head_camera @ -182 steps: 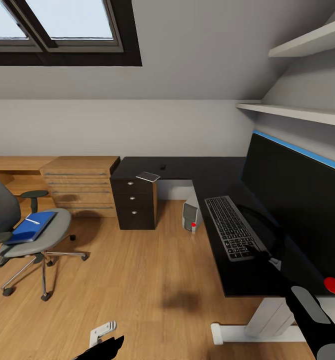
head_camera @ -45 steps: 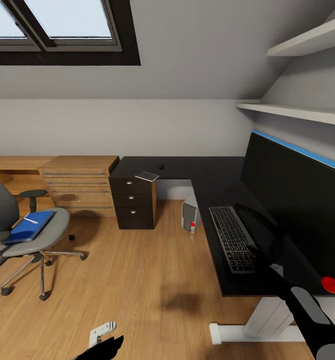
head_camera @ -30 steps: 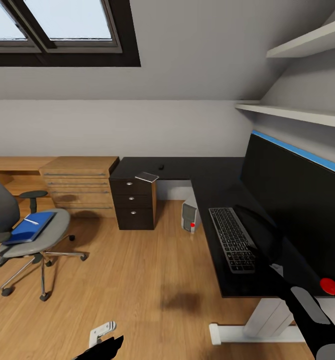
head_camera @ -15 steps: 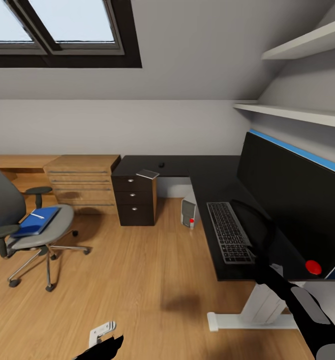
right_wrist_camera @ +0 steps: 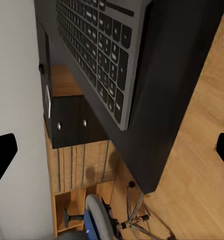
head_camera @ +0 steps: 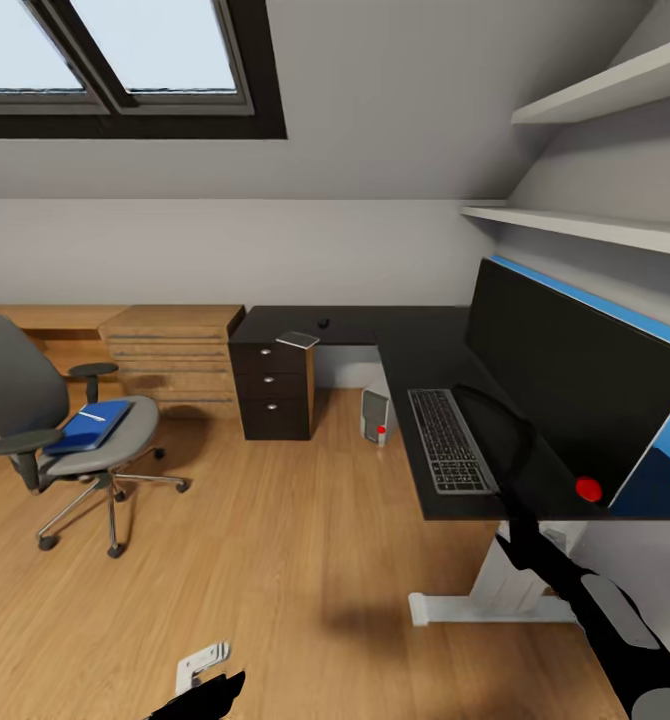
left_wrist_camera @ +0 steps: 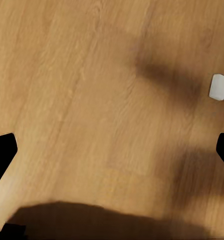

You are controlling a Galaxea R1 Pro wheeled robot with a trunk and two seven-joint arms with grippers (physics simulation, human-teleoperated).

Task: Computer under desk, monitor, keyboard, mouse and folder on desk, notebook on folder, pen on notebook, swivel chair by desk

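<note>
The keyboard (head_camera: 448, 453) lay placed on the desk (head_camera: 415, 360) just ahead of the right claw (right_wrist_camera: 112, 145) — spread wide, holding nothing. Next, probably, the mouse.

Attic bedroom set up as a home office — sloped ceiling with skylight (head_camera: 125, 60), wood floor (head_camera: 275, 560), black L-shaped desk (head_camera: 415, 350) with monitor (head_camera: 565, 390) and keyboard (head_camera: 445, 440), grey swivel chair (head_camera: 55, 420), wooden drawer chest (head_camera: 175, 355), wall shelves (head_camera: 595, 225).
</note>
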